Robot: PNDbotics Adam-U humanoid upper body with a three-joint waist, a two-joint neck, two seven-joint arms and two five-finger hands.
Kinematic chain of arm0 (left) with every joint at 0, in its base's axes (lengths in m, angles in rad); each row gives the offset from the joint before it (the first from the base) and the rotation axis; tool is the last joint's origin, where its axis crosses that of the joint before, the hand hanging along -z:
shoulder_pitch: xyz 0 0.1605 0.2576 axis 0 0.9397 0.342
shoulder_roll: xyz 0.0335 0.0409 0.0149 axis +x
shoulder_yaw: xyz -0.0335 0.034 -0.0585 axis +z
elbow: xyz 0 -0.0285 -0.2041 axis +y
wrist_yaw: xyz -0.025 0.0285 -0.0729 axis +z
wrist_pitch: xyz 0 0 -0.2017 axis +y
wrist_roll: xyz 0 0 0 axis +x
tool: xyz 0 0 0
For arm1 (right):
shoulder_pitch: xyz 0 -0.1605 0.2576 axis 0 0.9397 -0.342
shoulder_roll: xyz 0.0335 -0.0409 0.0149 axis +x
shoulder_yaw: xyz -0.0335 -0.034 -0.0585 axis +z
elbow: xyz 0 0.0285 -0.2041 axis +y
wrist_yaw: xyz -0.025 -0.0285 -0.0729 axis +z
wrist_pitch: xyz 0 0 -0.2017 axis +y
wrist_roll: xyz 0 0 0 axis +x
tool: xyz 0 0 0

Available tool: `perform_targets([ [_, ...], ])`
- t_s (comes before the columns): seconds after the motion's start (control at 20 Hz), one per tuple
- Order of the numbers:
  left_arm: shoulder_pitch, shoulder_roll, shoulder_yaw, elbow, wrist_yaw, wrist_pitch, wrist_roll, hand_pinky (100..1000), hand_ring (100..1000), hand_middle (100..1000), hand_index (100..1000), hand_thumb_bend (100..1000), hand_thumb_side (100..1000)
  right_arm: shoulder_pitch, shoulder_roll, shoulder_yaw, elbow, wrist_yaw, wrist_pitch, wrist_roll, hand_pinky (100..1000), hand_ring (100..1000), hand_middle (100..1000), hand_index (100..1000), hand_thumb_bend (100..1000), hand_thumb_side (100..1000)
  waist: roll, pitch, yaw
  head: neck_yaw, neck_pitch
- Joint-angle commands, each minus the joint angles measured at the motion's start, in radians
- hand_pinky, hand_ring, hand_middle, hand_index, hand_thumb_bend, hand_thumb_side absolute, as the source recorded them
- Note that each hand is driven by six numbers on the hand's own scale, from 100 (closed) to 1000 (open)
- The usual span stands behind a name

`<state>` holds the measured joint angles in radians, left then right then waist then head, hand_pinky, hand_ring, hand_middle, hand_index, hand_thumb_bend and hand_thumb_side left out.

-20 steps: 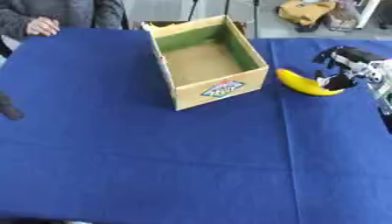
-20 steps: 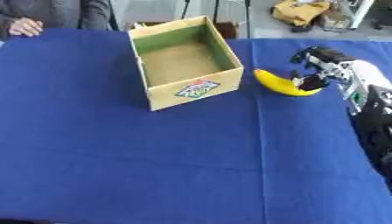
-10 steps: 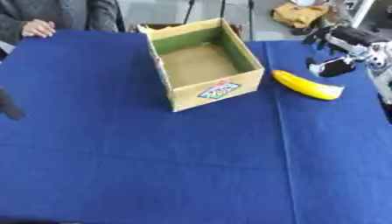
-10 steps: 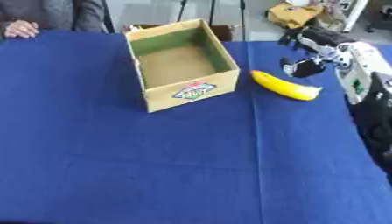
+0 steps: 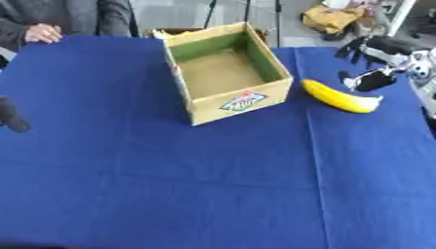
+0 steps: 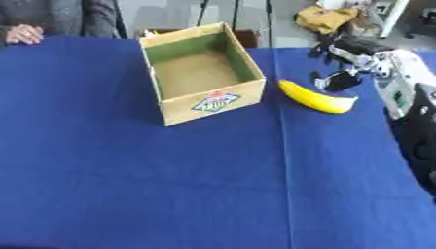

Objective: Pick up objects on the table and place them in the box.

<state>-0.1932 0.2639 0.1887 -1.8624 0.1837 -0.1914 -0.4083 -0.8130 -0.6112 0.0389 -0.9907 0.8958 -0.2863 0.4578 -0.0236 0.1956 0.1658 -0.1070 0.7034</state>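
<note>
A yellow banana (image 5: 340, 96) lies on the blue tablecloth (image 5: 213, 185), just right of an open cardboard box (image 5: 241, 99) with a logo on its front wall. Only bare cardboard floor shows inside the box. My right hand (image 6: 356, 52) hovers behind and to the right of the banana, fingers spread and open, its thumb close above the banana's far end and holding nothing. At the left edge a dark piece of my left hand (image 5: 12, 116) pokes into view.
A straight fold in the cloth runs close beside the banana. Behind the table a yellow-brown bag (image 5: 330, 17) lies on the floor beside stand legs. Wide blue cloth stretches in front of the box.
My right hand, down at the banana a second ago, has risen and drawn back from it. The banana lies on the cloth. The view has tilted slightly.
</note>
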Motion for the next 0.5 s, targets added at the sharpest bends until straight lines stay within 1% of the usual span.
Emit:
perform_targets([
  [0.05,-0.005,0.021,0.008,-0.013,0.002,0.002,0.000,551,469,532,675,221,1000,-0.011,-0.017,0.002,-0.016,0.000,-0.001,0.018,563,733,782,862,100,283,0.003,-0.020,-0.002,0.003,0.004],
  [0.5,-0.003,0.020,0.007,-0.013,0.003,0.000,-0.001,551,468,533,675,220,1000,-0.006,0.006,0.005,0.018,0.016,0.007,0.036,561,732,779,862,100,293,0.008,-0.020,0.000,0.002,0.008],
])
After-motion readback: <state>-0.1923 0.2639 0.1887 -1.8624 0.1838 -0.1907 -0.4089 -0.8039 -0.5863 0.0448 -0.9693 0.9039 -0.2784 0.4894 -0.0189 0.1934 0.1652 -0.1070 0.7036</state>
